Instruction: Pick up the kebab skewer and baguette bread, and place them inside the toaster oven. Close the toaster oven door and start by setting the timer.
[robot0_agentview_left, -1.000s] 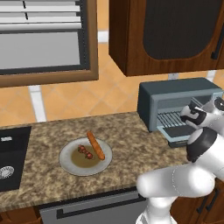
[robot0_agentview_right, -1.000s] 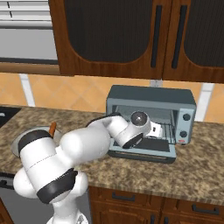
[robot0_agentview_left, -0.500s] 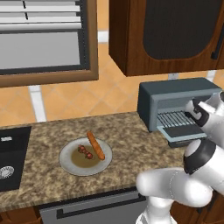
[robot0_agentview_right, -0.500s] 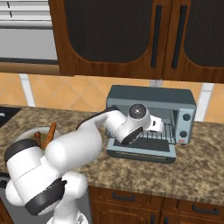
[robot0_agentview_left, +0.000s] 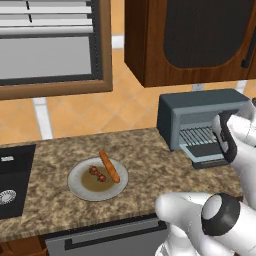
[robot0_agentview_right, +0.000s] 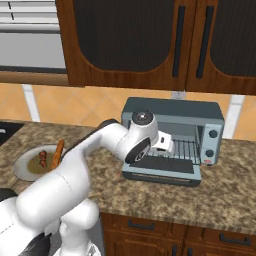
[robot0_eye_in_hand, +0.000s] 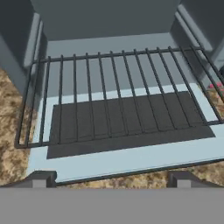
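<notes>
Lying on a grey plate (robot0_agentview_left: 82, 187) on the worktop (robot0_agentview_left: 145, 160), skewer (robot0_agentview_left: 98, 174) and orange baguette (robot0_agentview_left: 109, 166) sit well apart from the oven (robot0_agentview_right: 172, 137); its door (robot0_eye_in_hand: 127, 153) is down, rack (robot0_eye_in_hand: 118, 96) pulled out, jaws apart above it.

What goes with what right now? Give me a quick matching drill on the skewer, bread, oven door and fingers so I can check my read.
Things:
1. kebab skewer
2. baguette bread
3. toaster oven door
4. fingers

States:
A. folded down flat, open
B. spread wide, holding nothing, over the open door
C. long orange-brown loaf, one end over the plate rim
D. dark red chunks near the plate's middle

Pairs: 1-D, 2-C, 3-A, 4-B
</notes>
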